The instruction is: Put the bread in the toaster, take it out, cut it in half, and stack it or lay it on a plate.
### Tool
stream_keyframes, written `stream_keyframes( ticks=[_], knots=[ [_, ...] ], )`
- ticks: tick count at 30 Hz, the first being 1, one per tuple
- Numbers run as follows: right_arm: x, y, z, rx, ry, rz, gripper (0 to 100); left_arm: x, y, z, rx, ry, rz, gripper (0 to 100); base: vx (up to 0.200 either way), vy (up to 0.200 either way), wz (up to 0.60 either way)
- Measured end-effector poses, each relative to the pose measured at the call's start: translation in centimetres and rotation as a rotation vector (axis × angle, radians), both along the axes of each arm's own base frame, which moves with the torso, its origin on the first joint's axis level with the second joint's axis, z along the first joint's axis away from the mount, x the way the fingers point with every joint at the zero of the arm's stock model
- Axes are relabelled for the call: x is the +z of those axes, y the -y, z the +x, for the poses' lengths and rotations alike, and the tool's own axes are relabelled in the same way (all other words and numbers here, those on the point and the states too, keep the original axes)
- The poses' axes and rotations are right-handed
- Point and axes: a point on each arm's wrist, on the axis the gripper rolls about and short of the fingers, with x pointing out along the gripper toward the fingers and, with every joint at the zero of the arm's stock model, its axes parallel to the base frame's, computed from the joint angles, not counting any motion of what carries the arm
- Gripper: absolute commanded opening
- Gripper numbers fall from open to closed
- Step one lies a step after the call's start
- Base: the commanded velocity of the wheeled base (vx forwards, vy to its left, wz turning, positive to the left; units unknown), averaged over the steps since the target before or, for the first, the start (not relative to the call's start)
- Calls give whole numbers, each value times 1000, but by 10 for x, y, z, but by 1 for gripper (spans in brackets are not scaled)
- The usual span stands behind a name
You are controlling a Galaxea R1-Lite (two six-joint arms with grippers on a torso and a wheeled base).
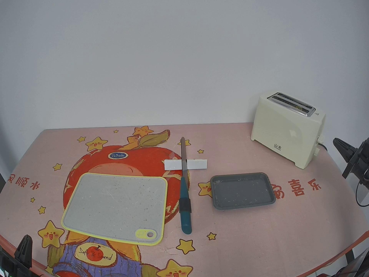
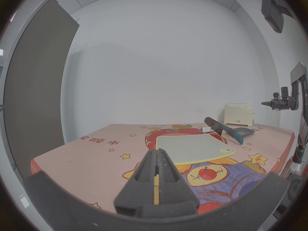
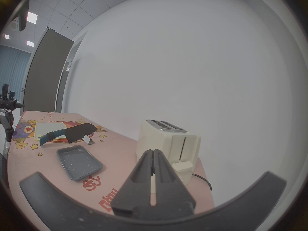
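A cream toaster (image 1: 288,129) stands at the table's back right, both top slots facing up; something small and yellowish shows in one slot, too small to identify. A dark grey rectangular plate (image 1: 242,190) lies in front of it, bare. A knife (image 1: 185,189) with a teal handle rests across a white holder (image 1: 185,164) beside a grey cutting board (image 1: 115,206) with a yellow rim. My left gripper (image 2: 157,151) is shut and empty, off the table's front left corner. Beyond the table's right edge, near the toaster (image 3: 166,141), my right gripper (image 3: 153,152) is also shut and empty.
The pink tablecloth (image 1: 238,243) carries a cartoon apple and star print. A plain white wall rises behind the table. The toaster's lever (image 3: 183,166) and cord face the right edge. Open tabletop lies in front of the plate and left of the board.
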Motion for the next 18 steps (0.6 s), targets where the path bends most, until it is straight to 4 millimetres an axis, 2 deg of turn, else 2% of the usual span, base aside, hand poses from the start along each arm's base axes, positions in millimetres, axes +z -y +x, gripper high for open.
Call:
stream_keyframes(
  ticks=[18],
  knots=[
    [-8,-12,-10,44,-38,9,0,0,0,0,0,0,0,0,0,0,0]
  ],
)
